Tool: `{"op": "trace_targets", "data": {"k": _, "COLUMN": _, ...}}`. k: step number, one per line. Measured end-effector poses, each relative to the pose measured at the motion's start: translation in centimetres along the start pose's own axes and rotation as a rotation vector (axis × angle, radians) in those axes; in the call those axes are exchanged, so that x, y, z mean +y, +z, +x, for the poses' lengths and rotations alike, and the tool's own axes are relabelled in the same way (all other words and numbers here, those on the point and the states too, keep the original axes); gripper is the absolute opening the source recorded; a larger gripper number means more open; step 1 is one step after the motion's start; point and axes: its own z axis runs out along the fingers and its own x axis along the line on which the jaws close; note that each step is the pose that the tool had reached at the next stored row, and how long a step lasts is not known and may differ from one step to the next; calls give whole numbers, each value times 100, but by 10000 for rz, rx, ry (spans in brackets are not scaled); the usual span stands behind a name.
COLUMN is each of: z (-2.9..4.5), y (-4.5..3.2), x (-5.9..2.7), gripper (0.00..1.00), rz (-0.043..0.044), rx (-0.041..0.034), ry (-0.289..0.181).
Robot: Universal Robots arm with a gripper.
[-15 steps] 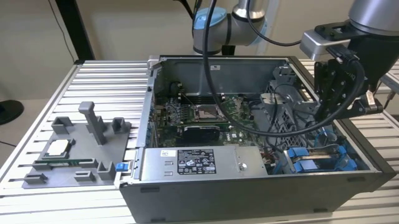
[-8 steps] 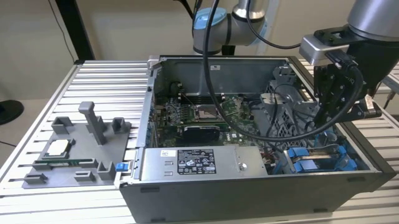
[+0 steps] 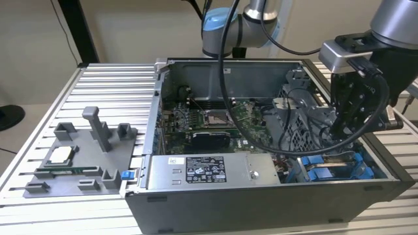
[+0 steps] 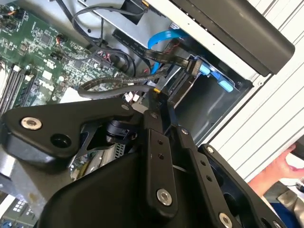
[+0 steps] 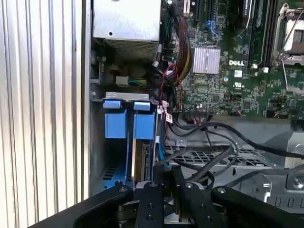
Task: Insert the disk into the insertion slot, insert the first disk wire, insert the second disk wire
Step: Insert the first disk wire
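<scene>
My gripper (image 3: 344,133) reaches down into the drive cage at the open case's right end in the exterior view. In the second wrist view its black fingers (image 4: 156,142) come together at the tip, shut on the small plug of a black disk wire (image 4: 114,84). The disk (image 5: 142,159) stands edge-on in the insertion slot (image 3: 330,169), with bright blue tabs (image 5: 144,124) at its end. A second flat black wire (image 4: 164,58) runs to the disk's end beside the blue tabs (image 4: 212,72). My gripper (image 5: 165,183) hovers just over the disk's edge.
The green motherboard (image 3: 216,122) fills the case's middle and the silver power supply (image 3: 205,170) sits at its front. Loose black cables (image 5: 213,142) cross the perforated cage (image 5: 223,156). A grey fixture (image 3: 78,156) lies on the table's left. A person's hand (image 4: 285,166) is outside the case.
</scene>
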Motion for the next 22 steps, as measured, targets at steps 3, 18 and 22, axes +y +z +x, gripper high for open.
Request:
{"op": "trace_targets", "data": {"k": 3, "z": 26, "y": 7, "x": -25, "gripper": 0, "rz": -161, "rx": 7, "ry": 3}}
{"op": "trace_targets", "data": {"k": 18, "z": 97, "y": 42, "x": -133, "gripper": 0, "rz": -782, "rx": 81, "ry": 15}}
{"op": "trace_targets", "data": {"k": 22, "z": 115, "y": 50, "x": -166, "gripper": 0, "rz": -983, "rx": 96, "ry": 19}}
